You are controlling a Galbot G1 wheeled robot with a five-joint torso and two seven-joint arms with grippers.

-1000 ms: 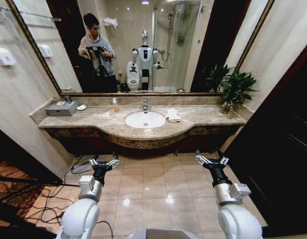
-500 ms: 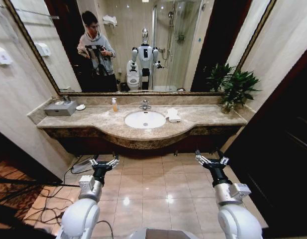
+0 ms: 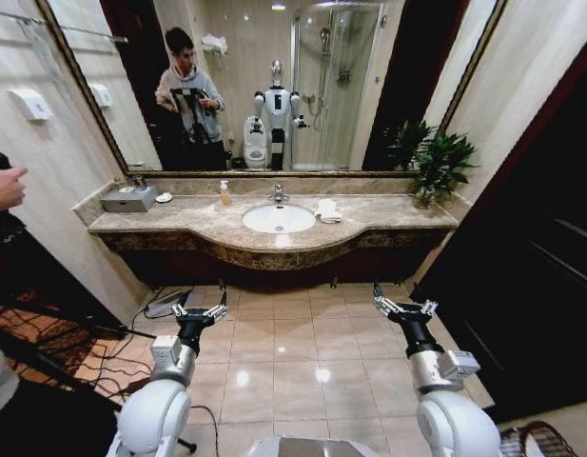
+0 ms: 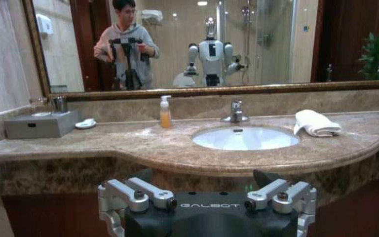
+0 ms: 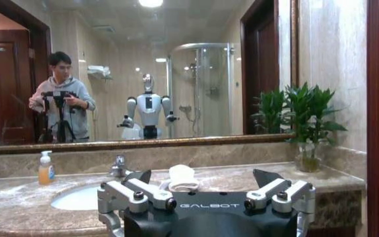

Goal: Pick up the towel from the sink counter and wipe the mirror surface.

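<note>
Sink counter [image 3: 388, 221]: far side, curved front edge bulging toward robot; open tiled floor [image 3: 274, 343] between it and both arms.
Basin [image 3: 279, 219]: oval, white, mid-counter, nothing inside.
Towel [image 3: 327, 210]: folded, on counter just right of basin.
Mirror surface [image 3: 369, 86]: above counter, spans its width.
Soap bottle [image 3: 225, 194]: left of tap.
Plant [image 3: 436, 164]: far right end.
Left gripper [image 3: 200, 311]: raised in front of counter, fingers spread wide, holding nothing.
Right gripper [image 3: 404, 307]: same height, fingers spread wide, holding nothing.

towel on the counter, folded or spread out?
Folded. The small white cloth towel sits as a compact rolled bundle on the speckled brown marble sink counter, beside the oval white basin, untouched by either tool.
</note>
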